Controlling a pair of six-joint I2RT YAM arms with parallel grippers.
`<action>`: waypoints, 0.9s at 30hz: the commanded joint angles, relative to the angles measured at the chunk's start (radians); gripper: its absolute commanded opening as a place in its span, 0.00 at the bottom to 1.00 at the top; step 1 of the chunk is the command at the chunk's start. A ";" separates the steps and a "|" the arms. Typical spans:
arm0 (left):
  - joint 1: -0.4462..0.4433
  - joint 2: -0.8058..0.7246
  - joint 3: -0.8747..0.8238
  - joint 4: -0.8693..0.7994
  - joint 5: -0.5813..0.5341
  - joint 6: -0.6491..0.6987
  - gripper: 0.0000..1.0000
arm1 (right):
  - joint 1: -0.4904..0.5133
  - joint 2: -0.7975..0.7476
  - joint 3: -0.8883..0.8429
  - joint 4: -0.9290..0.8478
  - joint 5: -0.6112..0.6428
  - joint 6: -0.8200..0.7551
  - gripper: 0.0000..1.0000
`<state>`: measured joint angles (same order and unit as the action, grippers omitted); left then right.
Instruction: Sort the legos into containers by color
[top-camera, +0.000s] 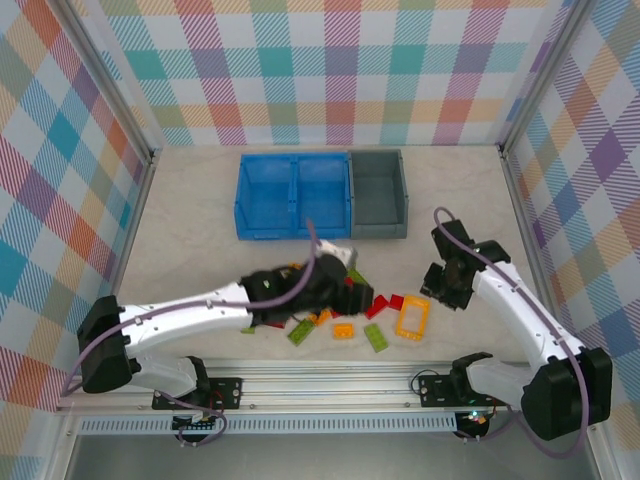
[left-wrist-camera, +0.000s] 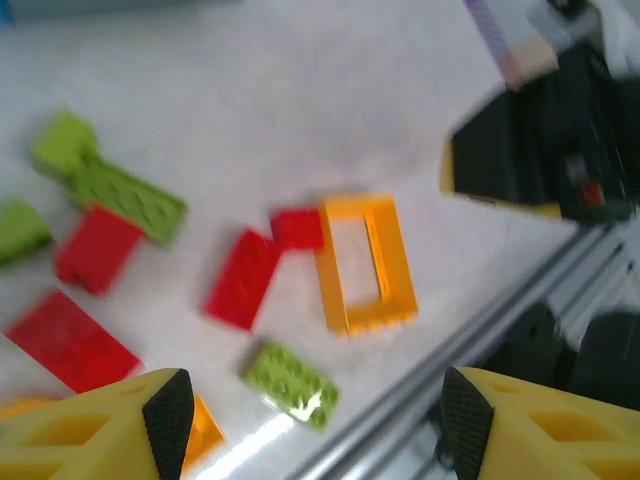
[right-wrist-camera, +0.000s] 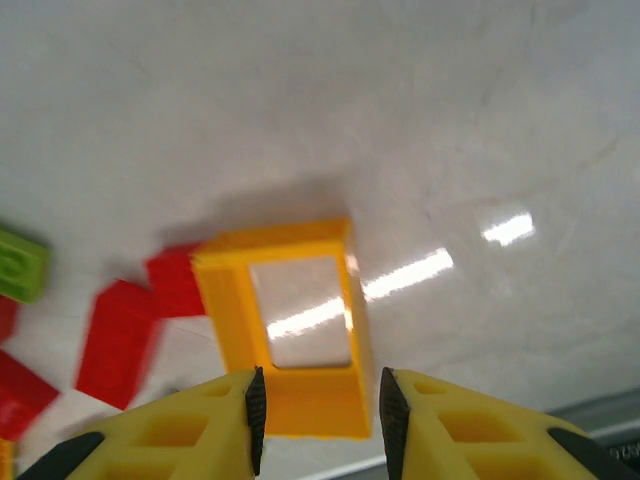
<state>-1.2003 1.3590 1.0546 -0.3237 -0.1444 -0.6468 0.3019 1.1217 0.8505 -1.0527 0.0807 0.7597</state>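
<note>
Right fingers (right-wrist-camera: 256, 415), narrowly parted and empty, are hovering above the orange frame (right-wrist-camera: 285, 330), needing one thin rail centred between them.

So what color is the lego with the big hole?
The frame lego is yellow-orange, clearest in the right wrist view.

Bare table (top-camera: 190, 250) strip between blue bin (top-camera: 270, 230) and lego scatter (top-camera: 376, 337).
</note>
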 joint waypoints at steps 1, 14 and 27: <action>-0.127 -0.007 -0.022 0.110 -0.205 -0.082 0.68 | 0.012 -0.013 -0.058 0.056 -0.061 0.065 0.37; -0.223 0.060 -0.025 0.112 -0.271 -0.112 0.65 | 0.027 0.088 -0.184 0.160 -0.058 0.037 0.31; -0.223 0.037 -0.027 0.097 -0.277 -0.105 0.63 | 0.049 0.138 -0.179 0.211 0.007 0.037 0.01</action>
<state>-1.4067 1.4193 1.0286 -0.2325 -0.3954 -0.7517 0.3336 1.2625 0.6586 -0.8410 0.0402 0.7971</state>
